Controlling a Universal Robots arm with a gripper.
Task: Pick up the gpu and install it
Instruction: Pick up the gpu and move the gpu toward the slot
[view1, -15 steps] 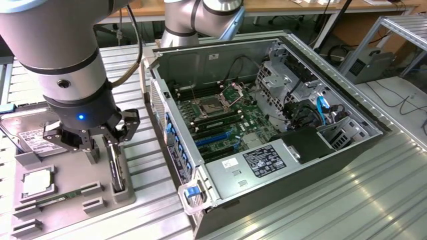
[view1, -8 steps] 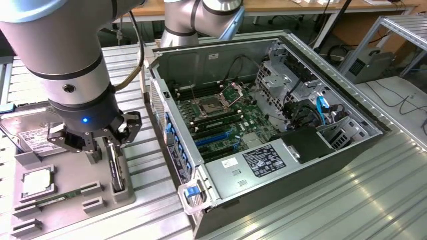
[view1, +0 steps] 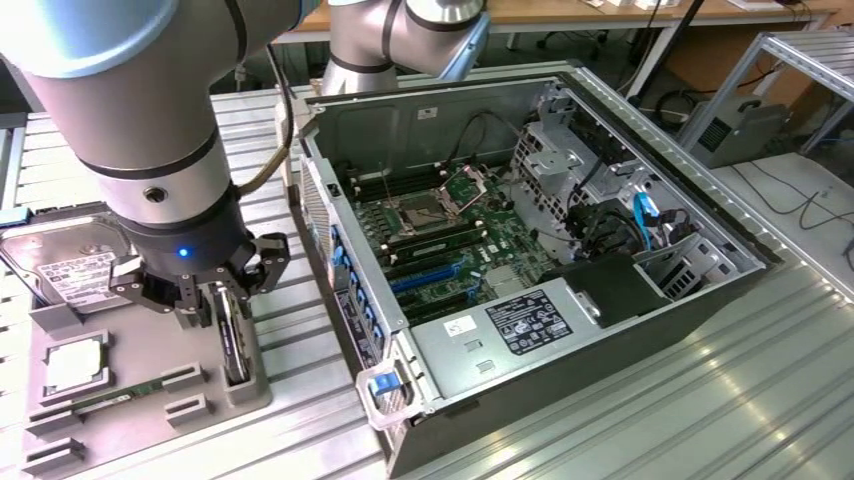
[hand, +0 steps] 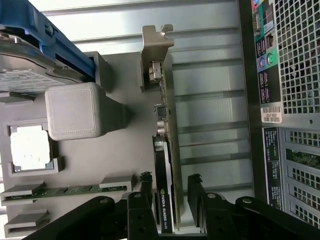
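Observation:
The gpu (view1: 239, 345) stands on its edge in a slot of the grey parts tray (view1: 140, 335), on the exterior view's left of the open computer case (view1: 534, 250). In the wrist view the gpu (hand: 167, 125) is a thin dark card with a silver end bracket (hand: 156, 47). My gripper (view1: 227, 300) is lowered over the card. Its two black fingers (hand: 145, 187) straddle the card's fan end, and a gap shows on one side. The gripper (hand: 170, 179) is open and holds nothing.
The tray also holds a hard drive (view1: 74, 270), a processor (view1: 74, 365) and a green memory stick (view1: 114, 398). Inside the case lies the motherboard with blue expansion slots (view1: 427, 275). A blue latch (view1: 387, 385) sticks out at the case's near corner.

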